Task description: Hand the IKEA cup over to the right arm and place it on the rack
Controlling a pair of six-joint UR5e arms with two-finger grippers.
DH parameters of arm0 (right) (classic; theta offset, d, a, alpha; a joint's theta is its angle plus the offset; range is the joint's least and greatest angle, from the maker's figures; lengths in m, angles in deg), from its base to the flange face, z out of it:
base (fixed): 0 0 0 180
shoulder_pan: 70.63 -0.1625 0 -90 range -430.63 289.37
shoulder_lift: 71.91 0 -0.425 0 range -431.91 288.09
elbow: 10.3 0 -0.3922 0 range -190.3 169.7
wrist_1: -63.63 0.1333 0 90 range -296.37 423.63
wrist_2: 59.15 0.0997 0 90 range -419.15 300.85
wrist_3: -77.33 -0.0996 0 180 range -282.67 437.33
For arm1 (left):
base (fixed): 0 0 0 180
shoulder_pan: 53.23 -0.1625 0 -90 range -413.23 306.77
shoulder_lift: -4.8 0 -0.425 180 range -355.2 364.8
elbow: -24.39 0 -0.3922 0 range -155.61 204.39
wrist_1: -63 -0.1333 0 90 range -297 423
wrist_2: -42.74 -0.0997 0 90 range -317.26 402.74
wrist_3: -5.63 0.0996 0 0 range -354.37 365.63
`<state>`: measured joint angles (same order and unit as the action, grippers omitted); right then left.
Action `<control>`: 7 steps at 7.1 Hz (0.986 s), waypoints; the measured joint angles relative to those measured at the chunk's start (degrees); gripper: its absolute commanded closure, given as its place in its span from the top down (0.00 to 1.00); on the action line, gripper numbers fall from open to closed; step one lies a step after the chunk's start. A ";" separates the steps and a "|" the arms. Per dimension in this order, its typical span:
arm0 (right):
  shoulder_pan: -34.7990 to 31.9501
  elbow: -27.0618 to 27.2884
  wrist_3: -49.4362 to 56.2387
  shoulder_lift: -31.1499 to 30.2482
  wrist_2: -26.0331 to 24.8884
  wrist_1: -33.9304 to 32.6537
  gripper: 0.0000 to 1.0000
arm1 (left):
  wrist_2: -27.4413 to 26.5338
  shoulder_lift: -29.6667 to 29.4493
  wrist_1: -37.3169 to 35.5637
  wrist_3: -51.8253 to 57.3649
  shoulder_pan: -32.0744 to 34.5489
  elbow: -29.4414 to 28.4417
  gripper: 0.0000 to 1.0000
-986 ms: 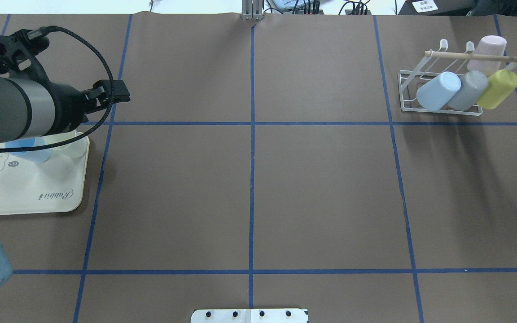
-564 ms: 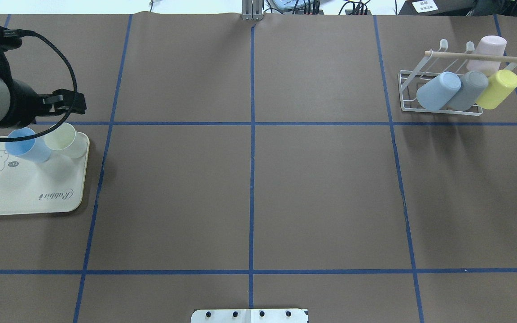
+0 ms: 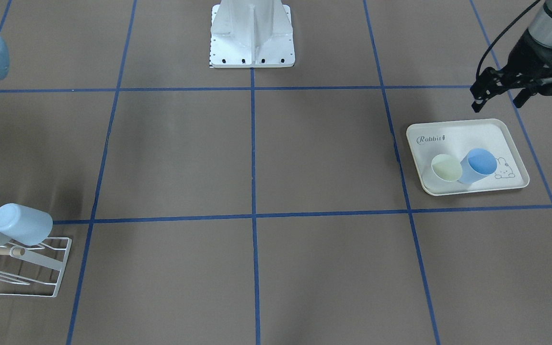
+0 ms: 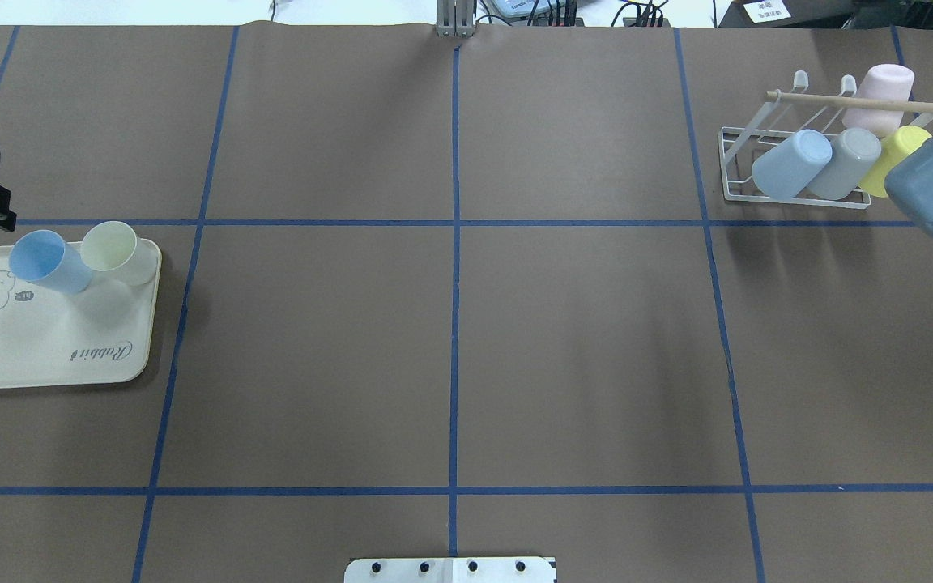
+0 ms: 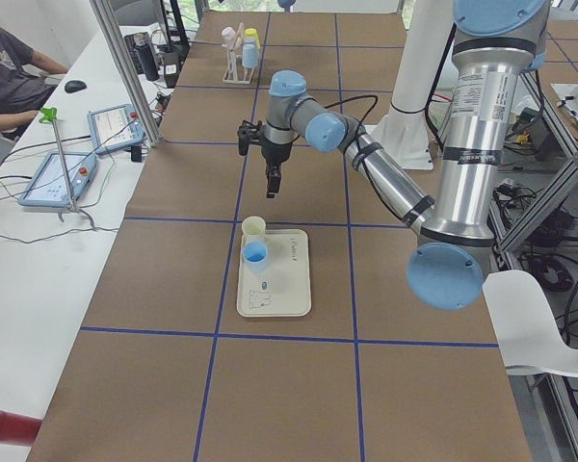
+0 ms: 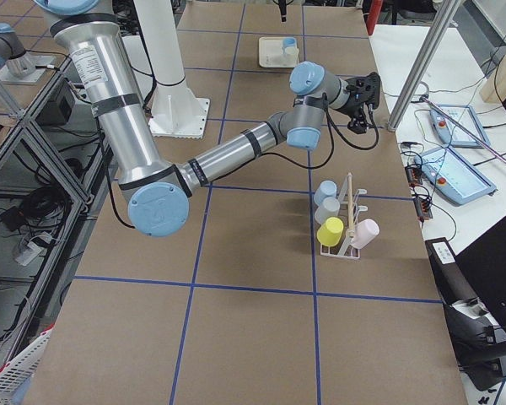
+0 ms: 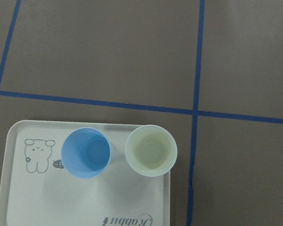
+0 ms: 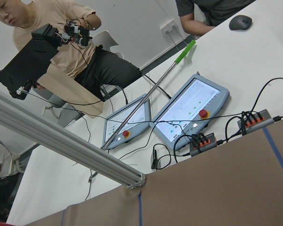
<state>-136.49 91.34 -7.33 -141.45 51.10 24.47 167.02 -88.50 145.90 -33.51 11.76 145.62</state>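
Cups for transfer, a blue cup [image 7: 87,153] and a pale green cup [image 7: 151,149], stand upright and mouth-up just beside each other at the end of the cream tray [image 7: 19,197] nearest the left claw [image 3: 496,101]. Both are below the claw and well apart from it; which of the two is meant for this round cannot be told. Left claw hangs high near the tray's edge, fingers pointing down, spread and empty. Step in hand, as judged: descent to a first grasp. For a sound pickup the claw should centre on one rim only, set one finger inside and one outside the wall on the side away from the neighbour, and close gently. The cups look light, so the adjoining one may be knocked or dragged along. A hold kept at the rim would leave the body free for the right claw [image 6: 363,91] at the hand-over. Right claw, far across the table [image 4: 450,340] from the left claw, shows clearly only in a side view, open and empty. Rack [image 4: 738,190], with its wooden rod [image 4: 823,100], lies beside the right arm [image 4: 928,186] and carries four cups; two bare prongs stand beside the pink cup [image 4: 879,97].
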 measured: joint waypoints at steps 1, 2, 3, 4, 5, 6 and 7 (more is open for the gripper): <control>1.54 1.27 -3.25 0.26 0.03 0.05 1.00 | 1.69 0.27 1.52 3.59 1.94 -3.71 1.00; 3.15 2.38 -7.16 0.94 0.05 0.22 1.00 | 4.18 0.35 5.42 5.33 3.01 -8.42 1.00; 5.03 3.42 -11.11 1.67 0.03 0.42 1.00 | 6.28 0.36 10.34 5.84 3.43 -13.30 1.00; 7.17 4.29 -14.04 2.13 -0.12 0.56 1.00 | 7.09 0.27 14.21 5.86 3.49 -17.18 1.00; 9.40 4.94 -15.88 2.61 -0.41 0.62 1.00 | 7.36 0.11 16.91 5.83 3.47 -20.15 1.00; 11.09 5.11 -16.68 3.45 -0.63 0.65 1.00 | 7.41 -0.04 18.52 5.68 3.43 -22.39 1.00; 12.36 5.03 -16.97 4.20 -1.00 0.65 1.00 | 7.39 -0.15 19.54 4.82 3.32 -23.88 1.00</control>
<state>-124.13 96.37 -24.30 -137.25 50.10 25.13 174.40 -88.65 165.45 -28.70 15.09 121.74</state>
